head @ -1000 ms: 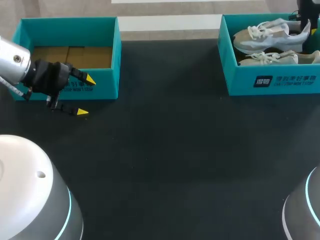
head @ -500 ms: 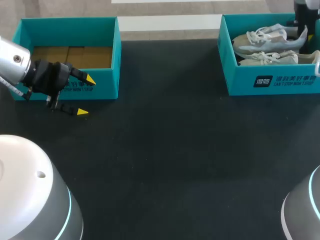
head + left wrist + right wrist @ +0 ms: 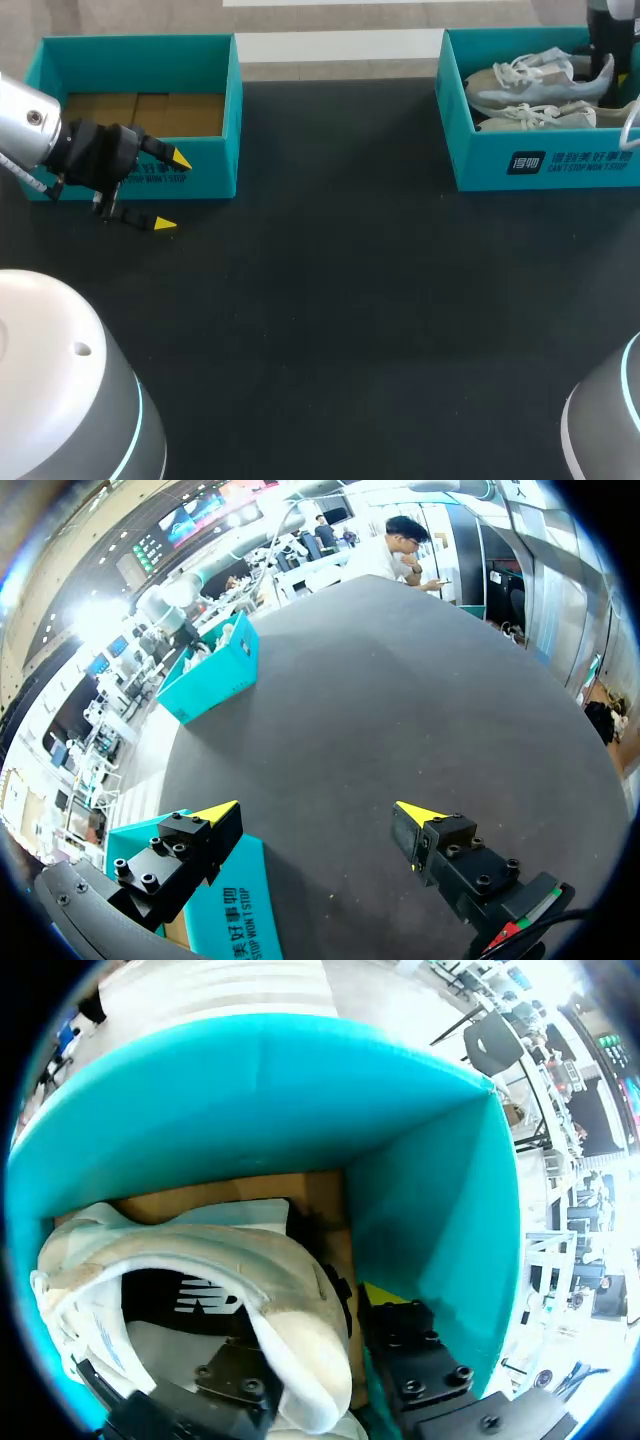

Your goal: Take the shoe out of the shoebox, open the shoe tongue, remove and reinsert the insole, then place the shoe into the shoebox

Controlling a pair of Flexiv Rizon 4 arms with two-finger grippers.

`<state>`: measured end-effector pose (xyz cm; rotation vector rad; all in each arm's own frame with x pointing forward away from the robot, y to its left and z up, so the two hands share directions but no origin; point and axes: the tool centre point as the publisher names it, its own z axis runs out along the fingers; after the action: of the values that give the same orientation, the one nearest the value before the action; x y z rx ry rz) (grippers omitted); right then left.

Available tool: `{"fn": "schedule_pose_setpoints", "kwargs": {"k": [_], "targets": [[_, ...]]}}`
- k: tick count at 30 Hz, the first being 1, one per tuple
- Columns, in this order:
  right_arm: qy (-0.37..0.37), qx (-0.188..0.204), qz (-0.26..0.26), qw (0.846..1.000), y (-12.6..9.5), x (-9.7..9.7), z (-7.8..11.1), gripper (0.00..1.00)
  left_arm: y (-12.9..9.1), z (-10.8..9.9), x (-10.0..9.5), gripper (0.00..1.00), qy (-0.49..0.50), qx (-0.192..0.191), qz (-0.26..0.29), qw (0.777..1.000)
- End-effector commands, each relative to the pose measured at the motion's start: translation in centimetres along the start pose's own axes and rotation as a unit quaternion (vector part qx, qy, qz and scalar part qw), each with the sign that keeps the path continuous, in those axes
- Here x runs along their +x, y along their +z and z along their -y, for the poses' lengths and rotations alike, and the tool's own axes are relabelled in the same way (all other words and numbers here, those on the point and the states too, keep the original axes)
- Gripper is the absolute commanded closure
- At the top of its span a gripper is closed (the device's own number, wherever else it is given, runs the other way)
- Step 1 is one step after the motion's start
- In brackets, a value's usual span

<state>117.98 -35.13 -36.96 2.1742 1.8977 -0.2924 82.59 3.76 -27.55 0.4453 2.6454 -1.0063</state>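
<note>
Our left gripper (image 3: 167, 191) hangs spread and empty before the lid box (image 3: 140, 70) at the tabletop's far-left corner, clear of the work. Far-right corner: both shoes lie in the shoebox (image 3: 540, 165); our right gripper (image 3: 335, 1345) straddles the rear shoe (image 3: 540, 80) heel collar, apparently pinching it, a hold that suits lifting or setting down.

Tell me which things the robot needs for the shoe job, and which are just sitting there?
For the job:
- pale grey lace-up shoe that the right hand has by the heel
- teal cardboard shoebox on the right

Just sitting there:
- second pale shoe in that box
- empty teal cardboard box on the left
- open left hand, holding nothing
</note>
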Motion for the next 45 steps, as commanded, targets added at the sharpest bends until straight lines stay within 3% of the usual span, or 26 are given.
{"fn": "schedule_pose_setpoints", "kwargs": {"k": [1,17,28,36,45], "targets": [[0.001,0.006,0.002,1.0,-0.1,0.1,-0.8,0.57,0.0,0.0,0.0,0.0,0.0,-0.002,-0.001,1.0],[0.012,-0.012,-0.003,1.0,-3.1,-0.1,-0.5,0.5,0.0,0.0,0.0,0.0,0.0,-0.002,-0.001,1.0],[0.009,-0.035,-0.01,0.999,-6.0,-0.3,0.2,0.31,0.0,0.0,0.0,0.0,0.0,-0.002,-0.001,1.0],[-0.005,-0.054,-0.024,0.998,-9.6,0.0,2.7,0.17,0.0,0.0,0.0,0.0,0.0,-0.002,-0.001,1.0],[0.0,-0.072,-0.039,0.997,-13.4,0.5,5.9,0.11,0.0,0.0,0.0,0.0,0.0,-0.002,-0.001,1.0]]}}
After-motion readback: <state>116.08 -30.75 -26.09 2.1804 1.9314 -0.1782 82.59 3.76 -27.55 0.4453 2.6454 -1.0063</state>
